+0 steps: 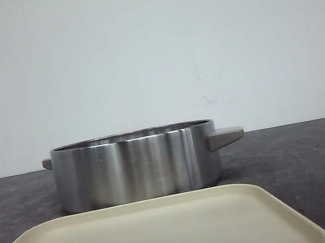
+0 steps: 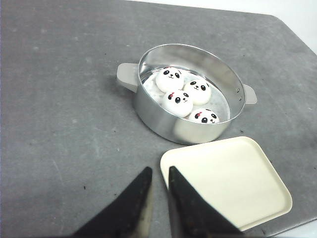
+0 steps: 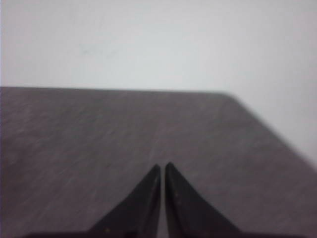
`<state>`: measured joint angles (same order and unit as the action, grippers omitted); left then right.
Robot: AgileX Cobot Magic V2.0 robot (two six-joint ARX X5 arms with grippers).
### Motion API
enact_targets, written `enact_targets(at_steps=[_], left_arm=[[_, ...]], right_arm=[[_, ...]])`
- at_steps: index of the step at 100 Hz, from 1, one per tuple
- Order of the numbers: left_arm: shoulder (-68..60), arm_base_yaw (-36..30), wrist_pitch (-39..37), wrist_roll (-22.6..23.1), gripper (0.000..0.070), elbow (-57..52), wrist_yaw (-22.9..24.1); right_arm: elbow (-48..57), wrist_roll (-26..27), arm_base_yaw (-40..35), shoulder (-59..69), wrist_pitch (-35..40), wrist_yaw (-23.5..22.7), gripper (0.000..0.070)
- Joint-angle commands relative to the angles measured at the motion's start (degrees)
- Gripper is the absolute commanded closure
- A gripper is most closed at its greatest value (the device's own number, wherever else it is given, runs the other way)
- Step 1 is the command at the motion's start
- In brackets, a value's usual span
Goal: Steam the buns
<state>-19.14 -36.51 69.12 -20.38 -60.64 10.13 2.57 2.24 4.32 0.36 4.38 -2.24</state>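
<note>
Presently the buns (image 2: 187, 95), four in number, are held inside the steel pot (image 2: 163, 121) on the table (image 2: 64, 99), ahead of the left tool (image 2: 157, 174), slightly parted and empty, while the right tool (image 3: 162, 168), nearly closed and empty, is faced at bare table.

pot (image 1: 136, 167): brushed metal, shiny; matt grey handles
buns (image 2: 186, 94): glossy, smooth white
tray (image 2: 233, 179): matt cream, looks plastic
desk (image 2: 64, 99): dark grey, speckled, matt
</note>
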Motion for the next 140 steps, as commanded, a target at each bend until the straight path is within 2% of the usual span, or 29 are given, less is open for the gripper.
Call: enact_targets(at_steps=[1, 7, 14, 24, 36, 46, 140], left_arm=[[-0.1, -0.3, -0.6, -0.2, 0.0678, -0.7, -0.1], [-0.1, -0.3, -0.5, -0.2, 0.0678, -0.7, 0.0], [-0.1, -0.3, -0.6, -0.2, 0.0678, -0.7, -0.1], [-0.1, -0.3, -0.5, -0.2, 0.0678, -0.7, -0.1], [-0.1, -0.3, -0.6, -0.2, 0.0678, -0.7, -0.1], [-0.1, -0.3, -0.5, -0.2, 0.0678, -0.7, -0.1], [-0.1, -0.3, -0.5, -0.2, 0.0678, -0.7, -0.1]], right_arm=[[-0.9, 3.9, 0.1, -0.2, -1.4, -1.2, 0.069], [-1.9, 3.8, 0.1, -0.2, -1.3, -1.2, 0.069], [-1.9, 3.7, 0.0, -0.2, 2.2, -1.3, 0.069], [-1.9, 3.6, -0.7, -0.2, 5.8, -3.8, 0.069], [-1.9, 0.5, -0.9, -0.2, 5.9, -0.1, 0.069], [-1.9, -3.0, -1.0, -0.2, 5.6, 0.3, 0.069], [-1.9, -2.9, -2.3, -0.2, 4.4, 0.3, 0.069]])
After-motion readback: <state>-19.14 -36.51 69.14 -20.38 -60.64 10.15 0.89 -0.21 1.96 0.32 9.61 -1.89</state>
